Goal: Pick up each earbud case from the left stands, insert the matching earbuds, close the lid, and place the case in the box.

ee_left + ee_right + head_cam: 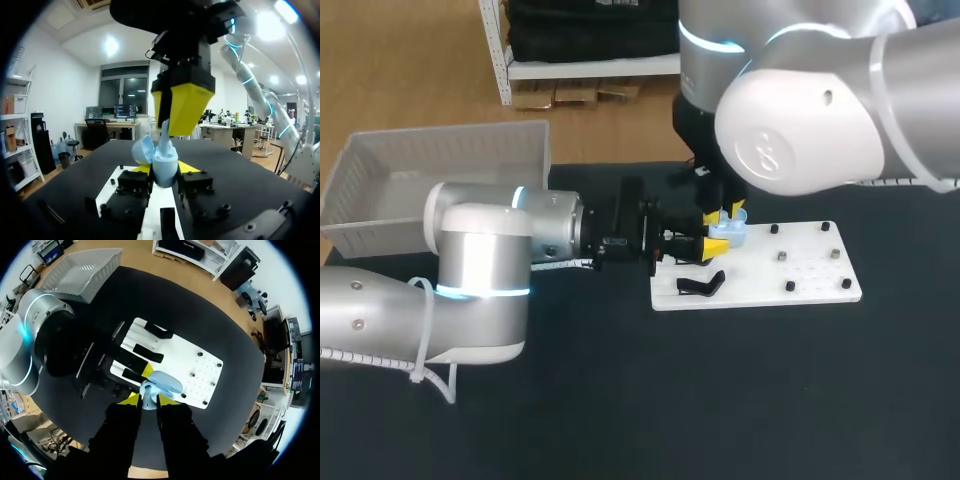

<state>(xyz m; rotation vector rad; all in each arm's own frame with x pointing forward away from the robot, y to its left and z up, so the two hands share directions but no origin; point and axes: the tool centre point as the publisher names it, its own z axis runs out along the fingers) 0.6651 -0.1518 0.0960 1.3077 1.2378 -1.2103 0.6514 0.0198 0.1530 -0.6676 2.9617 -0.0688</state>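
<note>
Over the white board (810, 275), left gripper (716, 243) clamps the blue case (735, 234), right gripper (728, 213) narrowly pinches an earbud (164, 135)

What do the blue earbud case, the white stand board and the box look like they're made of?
Earbud case: smooth pale-blue plastic with a slight sheen, going by its soft highlights. Stand board: rigid white sheet, matte, probably plastic or painted board; flat with clean edges and dark pegs set in it. Box: likely thin whitish moulded plastic; slotted walls and a thickened rim.
</note>
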